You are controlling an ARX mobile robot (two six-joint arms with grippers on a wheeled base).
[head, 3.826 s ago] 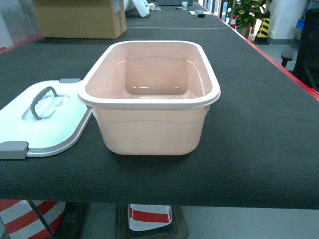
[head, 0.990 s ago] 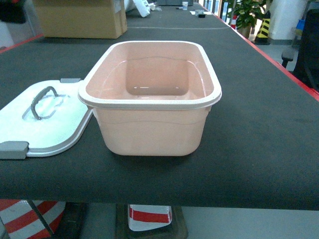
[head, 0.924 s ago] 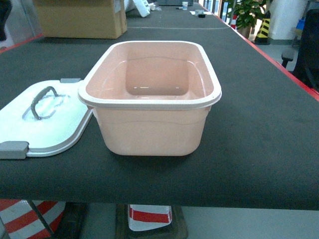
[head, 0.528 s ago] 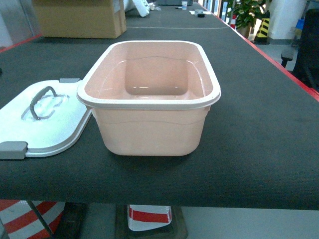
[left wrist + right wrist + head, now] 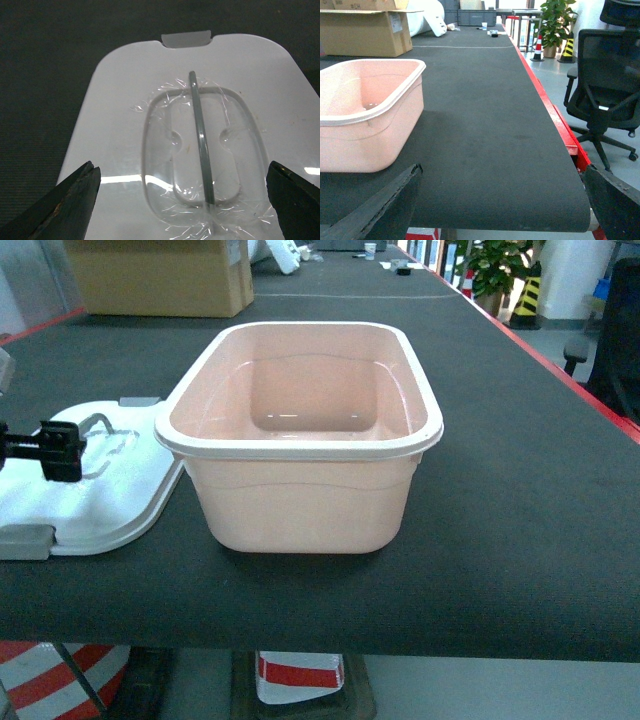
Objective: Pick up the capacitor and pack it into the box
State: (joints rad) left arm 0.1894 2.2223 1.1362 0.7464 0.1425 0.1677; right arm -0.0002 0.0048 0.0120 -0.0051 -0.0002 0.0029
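The box (image 5: 300, 430) is a peach-pink tub with a white rim, standing open in the middle of the black table (image 5: 520, 500); nothing shows inside it. Its white lid (image 5: 115, 495) lies flat to its left, grey handle (image 5: 200, 145) up and covered in clear film. My left gripper (image 5: 58, 450) hangs over the lid, and in the left wrist view it (image 5: 182, 200) stands open, fingers wide either side of the handle. My right gripper (image 5: 502, 200) is open over the table to the right of the box (image 5: 365, 110), holding nothing. The capacitor is out of view.
A brown cardboard carton (image 5: 160, 278) stands at the back left of the table. The table's red right edge (image 5: 555, 115) runs past a black office chair (image 5: 605, 75). A potted plant (image 5: 495, 270) and a striped cone (image 5: 528, 295) stand far back right.
My left gripper has come into the head view from the left edge and now hangs over the lid. The box and lid stay put.
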